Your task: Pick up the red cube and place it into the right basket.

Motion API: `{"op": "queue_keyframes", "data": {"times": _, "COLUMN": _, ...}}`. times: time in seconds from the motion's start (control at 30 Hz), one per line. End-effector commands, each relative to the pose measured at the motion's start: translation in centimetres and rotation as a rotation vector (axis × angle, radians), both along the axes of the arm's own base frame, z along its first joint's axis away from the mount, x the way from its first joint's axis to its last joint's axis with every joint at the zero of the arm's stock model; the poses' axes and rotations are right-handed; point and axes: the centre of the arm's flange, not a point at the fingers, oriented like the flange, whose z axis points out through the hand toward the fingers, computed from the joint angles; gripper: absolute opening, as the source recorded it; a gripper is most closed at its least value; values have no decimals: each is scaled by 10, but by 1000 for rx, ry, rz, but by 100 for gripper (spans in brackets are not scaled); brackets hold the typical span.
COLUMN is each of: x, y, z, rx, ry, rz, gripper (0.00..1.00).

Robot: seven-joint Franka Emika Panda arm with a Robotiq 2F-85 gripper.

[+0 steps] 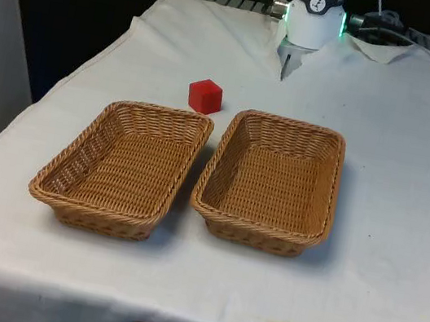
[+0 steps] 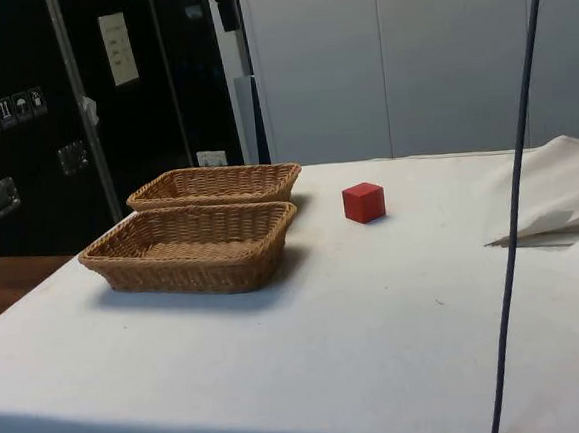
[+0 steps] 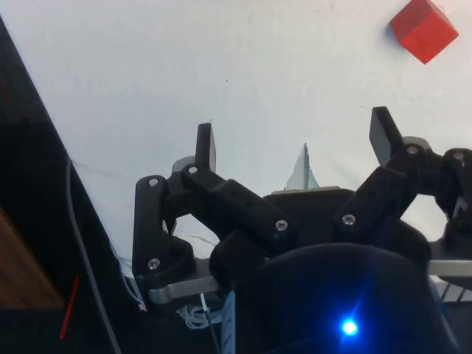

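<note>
A red cube [image 1: 205,96] sits on the white cloth just behind the gap between two wicker baskets; it also stands in the side view [image 2: 364,202] and in the wrist view [image 3: 423,29]. The right basket [image 1: 328,151] and the left basket [image 1: 124,109] lie side by side, both with nothing in them. In the side view the right basket [image 2: 189,272] is the nearer one. My gripper [image 3: 293,140] hangs high over the bare cloth, well away from the cube. It is open, and nothing is between its fingers [image 3: 206,144].
A fold of the cloth makes a small slit [image 1: 283,67] near the robot's base. A dark cable [image 2: 515,219] runs down across the side view. A loose flap of cloth [image 2: 559,195] lies at that view's right.
</note>
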Motion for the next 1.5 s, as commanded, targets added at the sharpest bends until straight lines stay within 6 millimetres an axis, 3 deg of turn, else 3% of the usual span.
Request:
{"op": "queue_keyframes", "data": {"times": 0.0, "x": 0, "y": -1, "z": 0, "rx": 0, "ry": 1, "rz": -2, "gripper": 100}}
{"op": "queue_keyframes", "data": {"times": 1.3, "x": -30, "y": -33, "z": 6, "rx": -37, "ry": 3, "rz": -86, "gripper": 100}}
{"op": "queue_keyframes", "data": {"times": 1.47, "x": -44, "y": -44, "z": 9, "rx": -32, "ry": -18, "rz": -88, "gripper": 100}}
